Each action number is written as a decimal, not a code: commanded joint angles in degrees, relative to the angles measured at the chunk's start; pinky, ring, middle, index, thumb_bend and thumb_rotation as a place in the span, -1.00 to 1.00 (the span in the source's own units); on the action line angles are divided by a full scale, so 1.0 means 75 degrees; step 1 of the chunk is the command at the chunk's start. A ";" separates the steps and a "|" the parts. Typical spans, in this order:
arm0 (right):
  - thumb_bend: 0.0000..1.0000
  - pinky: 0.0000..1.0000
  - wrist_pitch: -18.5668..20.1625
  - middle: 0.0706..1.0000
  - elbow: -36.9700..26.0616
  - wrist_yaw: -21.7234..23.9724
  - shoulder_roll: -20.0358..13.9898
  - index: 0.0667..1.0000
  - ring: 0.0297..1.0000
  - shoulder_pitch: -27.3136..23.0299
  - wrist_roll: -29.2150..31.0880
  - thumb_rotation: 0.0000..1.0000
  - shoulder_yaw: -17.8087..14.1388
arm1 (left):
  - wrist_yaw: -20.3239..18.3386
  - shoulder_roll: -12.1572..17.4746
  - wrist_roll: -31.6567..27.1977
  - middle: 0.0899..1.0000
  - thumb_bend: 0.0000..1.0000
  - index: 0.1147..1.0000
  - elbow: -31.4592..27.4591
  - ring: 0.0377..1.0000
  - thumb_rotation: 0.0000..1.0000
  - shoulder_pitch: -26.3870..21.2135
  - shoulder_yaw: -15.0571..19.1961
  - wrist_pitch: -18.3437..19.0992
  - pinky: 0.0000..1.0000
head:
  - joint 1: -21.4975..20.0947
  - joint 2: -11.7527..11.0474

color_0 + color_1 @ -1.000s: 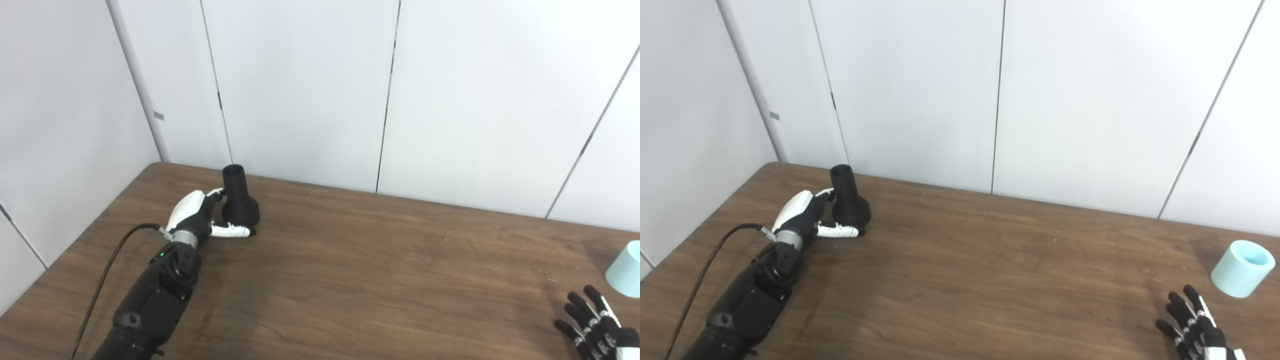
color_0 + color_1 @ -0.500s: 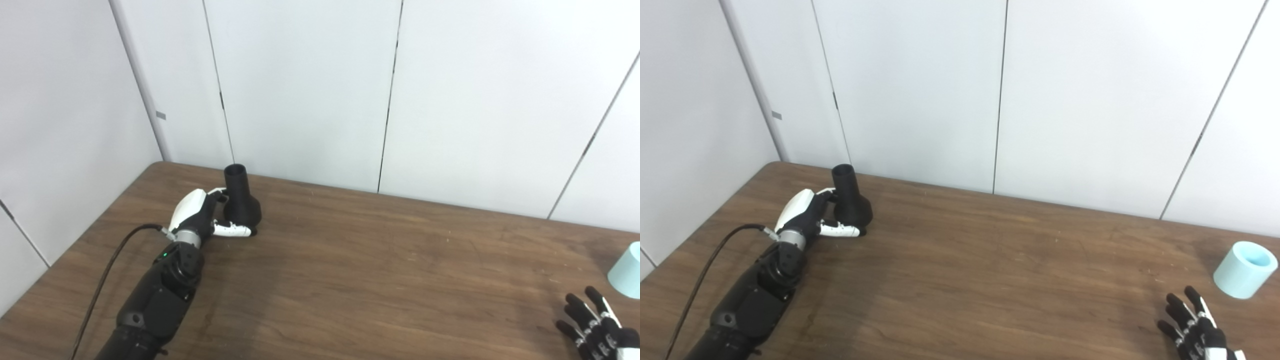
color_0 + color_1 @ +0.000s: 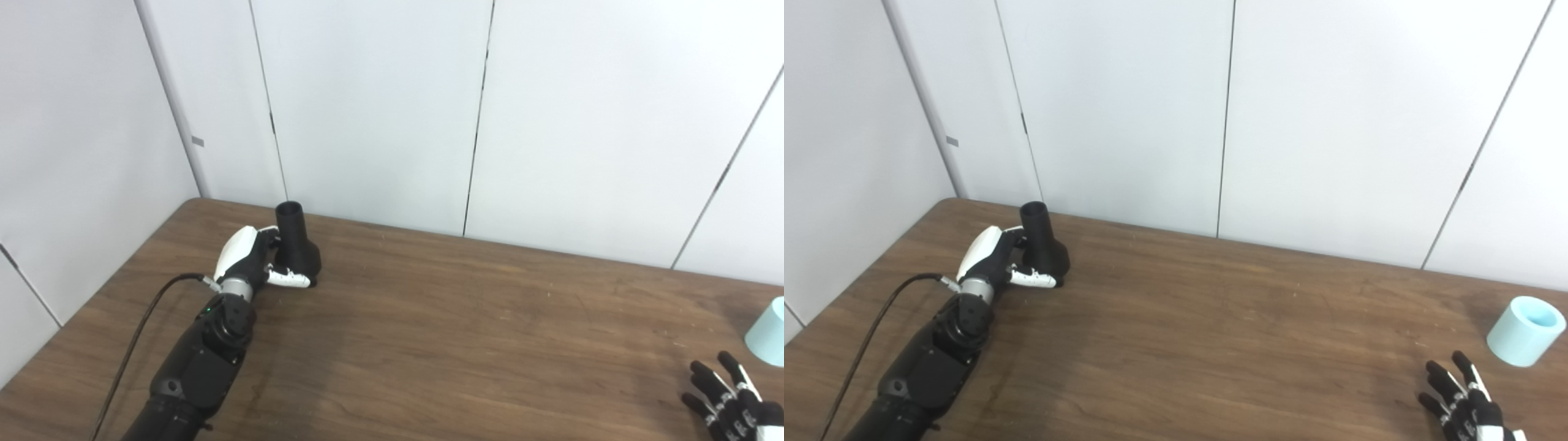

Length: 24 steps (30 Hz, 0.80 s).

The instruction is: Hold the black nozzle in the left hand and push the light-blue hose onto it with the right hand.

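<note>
the black nozzle (image 3: 297, 248) stands upright at the far left end of the wooden bench (image 3: 441, 331), narrow neck up. the left hand (image 3: 248, 263) is closing its fingers (image 3: 288, 279) around the nozzle's wide base, not yet gripping it. far across the bench from the nozzle, the light-blue hose (image 3: 1525, 331) shows whole in the right eye view; the left eye view cuts it at the frame edge. the right hand (image 3: 1464, 407) lies near the hose, fingers spread, holding nothing.
</note>
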 commanded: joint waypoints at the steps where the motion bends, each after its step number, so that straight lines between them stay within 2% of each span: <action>1: 0.24 0.70 0.0142 0.76 -0.0161 0.0012 0.0021 0.95 0.85 -0.0002 0.0009 1.00 0.0034 | 0.0220 0.0092 0.0136 0.12 0.18 -0.09 -0.0021 0.46 -0.92 -0.0204 -0.0054 -0.0334 0.85 | 0.0012 0.0012; 4: 0.24 0.68 0.0176 0.75 -0.0216 -0.0022 0.0049 0.95 0.85 0.0004 -0.0014 1.00 0.0050 | 0.0458 0.0131 0.0286 -0.11 0.06 -0.14 0.0069 0.24 -0.99 -0.0157 -0.0134 -0.0590 0.48 | 0.0021 0.0010; 5: 0.24 0.68 0.0184 0.75 -0.0225 -0.0029 0.0054 0.95 0.85 0.0005 -0.0018 1.00 0.0053 | 0.0501 0.0138 0.0313 -0.13 0.06 -0.14 0.0084 0.21 -1.00 -0.0148 -0.0148 -0.0635 0.45 | 0.0021 0.0010; 10: 0.24 0.68 0.0205 0.74 -0.0219 -0.0052 0.0051 0.95 0.85 -0.0004 -0.0020 1.00 0.0057 | 0.0511 0.0175 0.0351 -0.14 0.05 -0.15 0.0078 0.19 -1.00 -0.0156 -0.0118 -0.0616 0.42 | 0.0027 0.0014; 16: 0.24 0.71 0.0267 0.73 -0.0239 -0.0077 0.0041 0.95 0.85 -0.0006 -0.0029 1.00 0.0061 | 0.0515 0.0175 0.0435 -0.11 0.05 -0.17 -0.0012 0.20 -1.00 -0.0149 -0.0097 -0.0464 0.22 | 0.0020 0.0035; 20: 0.24 0.71 0.0314 0.72 -0.0283 -0.0108 0.0045 0.94 0.85 -0.0013 -0.0051 1.00 0.0086 | 0.0468 0.0154 0.0414 -0.09 0.05 -0.17 -0.0127 0.19 -1.00 -0.0120 -0.0077 -0.0417 0.22 | -0.0064 0.0054; 24: 0.24 0.70 0.0380 0.72 -0.0355 -0.0154 0.0049 0.94 0.84 -0.0023 -0.0094 1.00 0.0107 | 0.0334 0.0040 0.0428 -0.09 0.05 -0.17 -0.0623 0.20 -1.00 0.0011 -0.0118 -0.0139 0.25 | -0.0162 0.0082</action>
